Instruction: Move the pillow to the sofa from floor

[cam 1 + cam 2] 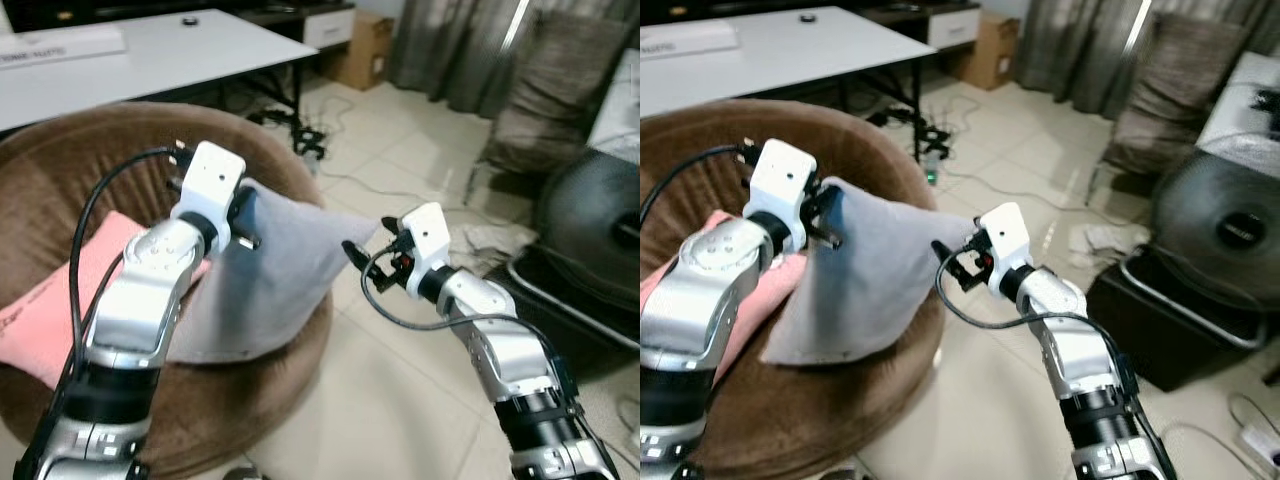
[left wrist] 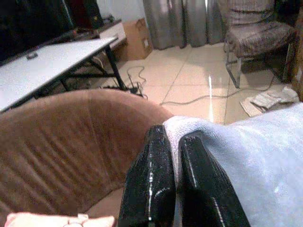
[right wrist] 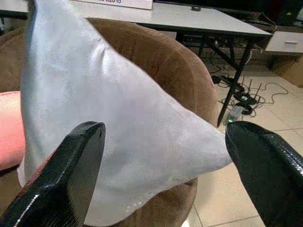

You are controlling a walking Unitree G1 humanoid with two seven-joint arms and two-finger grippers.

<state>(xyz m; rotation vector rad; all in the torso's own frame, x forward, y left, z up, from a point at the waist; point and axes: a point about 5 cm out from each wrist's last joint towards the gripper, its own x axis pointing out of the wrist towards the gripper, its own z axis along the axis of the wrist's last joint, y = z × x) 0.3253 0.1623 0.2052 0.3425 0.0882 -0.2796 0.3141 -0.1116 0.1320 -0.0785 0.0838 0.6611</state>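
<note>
Here the pale grey pillow stands on edge in the round brown sofa, soft and creased, leaning beside a pink cushion. The left pincer is clenched on its top corner. The right pincer is spread wide, just off the pillow's pointed side corner.

Soft daylight fills the room, strongest toward one o'clock in the head views, where a bright strip shows between the curtains. It throws a pale glare streak on the floor tiles and nearly washes out the white table. Both head views are mildly soft, with faint smearing at the edges, perhaps from camera motion. The left wrist view is dimmer and grainy, its eleven o'clock corner almost black. The near black fingers loom large and out of focus.
</note>
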